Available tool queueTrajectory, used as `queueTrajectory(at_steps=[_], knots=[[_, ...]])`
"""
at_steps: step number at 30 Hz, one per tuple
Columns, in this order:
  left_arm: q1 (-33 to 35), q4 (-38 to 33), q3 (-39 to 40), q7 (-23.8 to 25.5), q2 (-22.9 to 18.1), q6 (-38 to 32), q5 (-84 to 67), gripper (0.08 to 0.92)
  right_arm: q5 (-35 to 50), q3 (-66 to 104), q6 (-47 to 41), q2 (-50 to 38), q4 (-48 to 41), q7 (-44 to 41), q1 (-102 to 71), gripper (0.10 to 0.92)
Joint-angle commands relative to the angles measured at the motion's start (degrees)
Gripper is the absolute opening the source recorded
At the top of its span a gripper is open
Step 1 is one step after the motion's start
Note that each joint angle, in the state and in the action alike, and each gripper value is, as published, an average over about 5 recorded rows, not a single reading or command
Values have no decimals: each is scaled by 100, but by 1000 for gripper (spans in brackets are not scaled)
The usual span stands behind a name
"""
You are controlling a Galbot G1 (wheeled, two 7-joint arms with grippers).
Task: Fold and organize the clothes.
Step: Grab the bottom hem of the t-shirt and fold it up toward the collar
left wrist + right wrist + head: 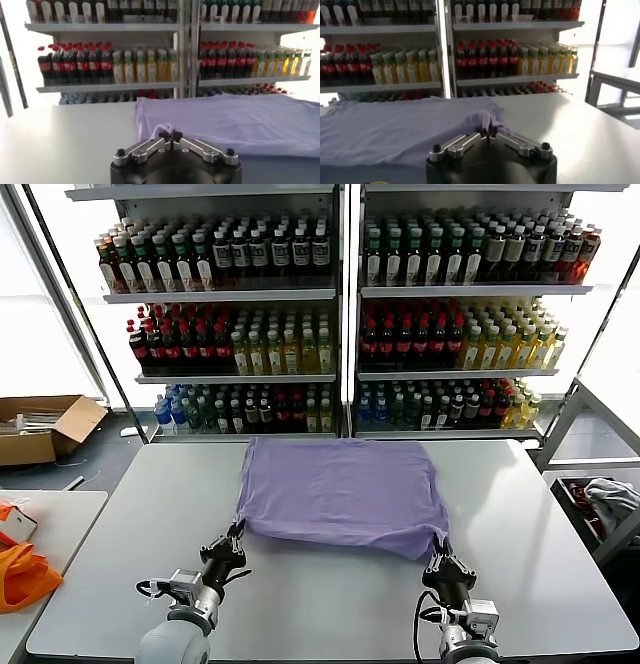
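Garment: a lavender soft-knit T-shirt is lying plain side up in the middle of the pale grey table, already partly folded into a rough rectangle, its near edge facing the robot.
Left gripper: the left gripper is being held at the near left corner of the shirt; its jaws are closed on a small pinch of the lavender cloth, which in the left wrist view is being gathered into a peak between them.
Right gripper: the right gripper is being held at the near right corner; its jaws are likewise closed on a tuck of the fabric, seen bunching just above them in the right wrist view.
Step in hand: judging by both corners being gripped, the near edge has been lifted to be carried toward the far edge to make the next fold.
How to do it well: the two corners should be raised together and kept level, with the edge being held gently taut between them so no slack is sagging in the middle; the cloth should be carried over in an arc and laid edge on edge before anything is being let go.
Risk: only a thin pinch is being held at each corner, so a quick pull could be letting the knit slip free or dragging the whole shirt across the table.
Surroundings: shelves of bottled drinks are standing behind the table, and a bright orange fabric item is lying on a side table at the robot's left, well apart from the work.
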Motion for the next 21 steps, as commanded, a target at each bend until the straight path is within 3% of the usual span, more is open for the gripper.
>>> queueTrajectory(at_steps=[1,21], knots=[[-550,232,110,16,167,-123,-197,88,-40,54,32,10,-508,-82,940,109],[-1579,1568,642,-28,325,13,-191,88,-142,-411,-490,50,-1867,-423,2021,109]])
